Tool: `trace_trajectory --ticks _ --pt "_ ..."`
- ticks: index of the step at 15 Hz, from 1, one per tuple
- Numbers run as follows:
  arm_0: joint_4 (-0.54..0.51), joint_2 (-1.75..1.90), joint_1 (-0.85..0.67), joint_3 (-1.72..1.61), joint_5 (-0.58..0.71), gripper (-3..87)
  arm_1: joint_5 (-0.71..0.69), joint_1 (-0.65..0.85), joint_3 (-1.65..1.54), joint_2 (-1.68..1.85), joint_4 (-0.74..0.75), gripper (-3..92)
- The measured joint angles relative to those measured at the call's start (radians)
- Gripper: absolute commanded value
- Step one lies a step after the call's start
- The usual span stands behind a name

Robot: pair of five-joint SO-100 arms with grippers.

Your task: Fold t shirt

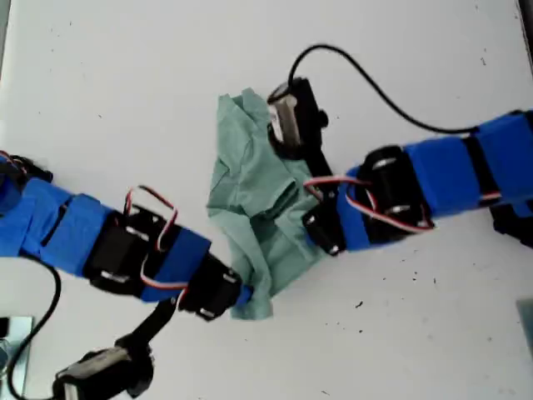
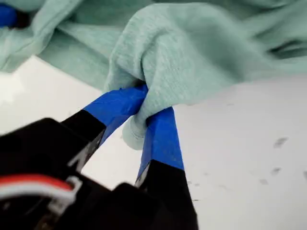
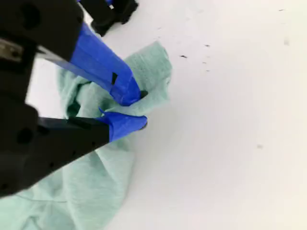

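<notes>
Sage-green t shirt (image 1: 258, 200) bunched and partly lifted off white table (image 1: 125, 100), first tool (image 2: 144, 115) pinching a fold, second tool (image 3: 132, 110) slightly open over cloth edge.

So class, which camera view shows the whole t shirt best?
The exterior view: the whole crumpled t shirt is partly lifted off the white table between both arms. The first wrist view shows only a fold pinched in jaws; the second wrist view shows one edge.
</notes>
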State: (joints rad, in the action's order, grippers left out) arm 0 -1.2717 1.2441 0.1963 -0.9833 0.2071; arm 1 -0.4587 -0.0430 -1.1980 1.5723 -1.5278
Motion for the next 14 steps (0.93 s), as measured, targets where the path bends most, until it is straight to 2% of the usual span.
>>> trace_trajectory --ticks 3,4,5,6,7,8,9,10,11,13,14 --pt "-0.103 0.101 -0.249 -0.034 0.118 -0.2 -0.193 0.281 -0.046 0.026 0.12 1.9" --pt "-0.106 0.129 -0.333 -0.064 0.153 0.2 -0.233 0.347 -0.069 0.026 0.172 9.8" --pt "-0.114 0.141 -0.405 -0.097 0.183 7.6 -0.238 0.388 -0.11 0.026 0.235 19.7" --pt "-0.121 0.141 -0.446 -0.104 0.192 24.2 -0.193 0.42 -0.146 0.026 0.264 22.8" --pt "-0.129 0.153 -0.466 -0.112 0.198 26.4 -0.071 0.462 -0.186 0.043 0.293 38.6" --pt "-0.123 0.183 -0.491 -0.135 0.199 30.2 0.002 0.517 -0.268 0.087 0.374 41.5" --pt "-0.104 0.253 -0.543 -0.202 0.204 29.8 -0.048 0.551 -0.373 0.155 0.514 38.3" --pt "-0.043 0.356 -0.621 -0.304 0.215 29.2 -0.173 0.561 -0.426 0.222 0.67 36.4" --pt "0.009 0.488 -0.716 -0.426 0.222 28.8 -0.236 0.589 -0.422 0.264 0.738 34.1" --pt "0.094 0.784 -0.902 -0.69 0.241 27.9 -0.245 0.655 -0.423 0.322 0.687 29.5" --pt "0.129 0.923 -0.95 -0.819 0.241 26.9 -0.233 0.655 -0.499 0.402 0.707 28.5"
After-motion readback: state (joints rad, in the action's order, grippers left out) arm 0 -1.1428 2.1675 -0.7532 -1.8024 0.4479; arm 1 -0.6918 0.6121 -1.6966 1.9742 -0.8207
